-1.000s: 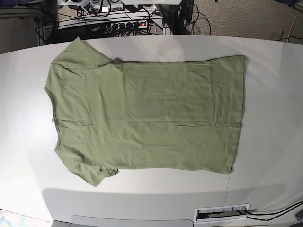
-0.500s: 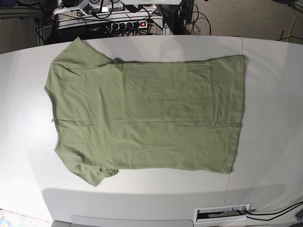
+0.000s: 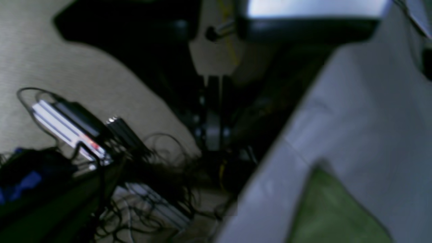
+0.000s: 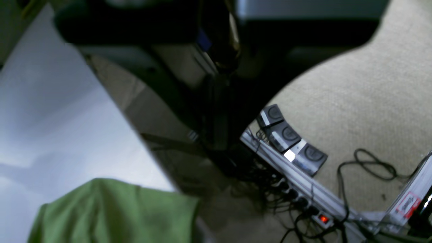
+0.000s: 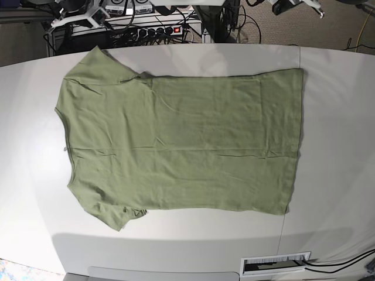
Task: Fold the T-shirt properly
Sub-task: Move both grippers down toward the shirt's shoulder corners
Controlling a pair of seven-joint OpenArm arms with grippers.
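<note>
The olive-green T-shirt (image 5: 181,146) lies spread flat on the white table (image 5: 334,117), neckline and sleeves to the left, bottom hem to the right. My right gripper (image 5: 73,16) is beyond the far edge at the upper left, past the far sleeve. My left gripper (image 5: 296,7) is beyond the far edge at the upper right, past the hem corner. Both look open and empty, apart from the shirt. The far hem corner shows in the left wrist view (image 3: 334,212). The far sleeve shows in the right wrist view (image 4: 114,212). Dark blurred fingers (image 3: 303,27) (image 4: 135,23) fill the tops of both wrist views.
A power strip (image 5: 158,29) with tangled cables lies on the carpet behind the table and shows in the right wrist view (image 4: 303,199). Foot pedals (image 4: 290,138) lie beside it. A slotted vent (image 5: 275,263) sits at the table's near edge.
Both grippers have come into the base view at the top edge, beyond the table's far side. The T-shirt has not moved.
</note>
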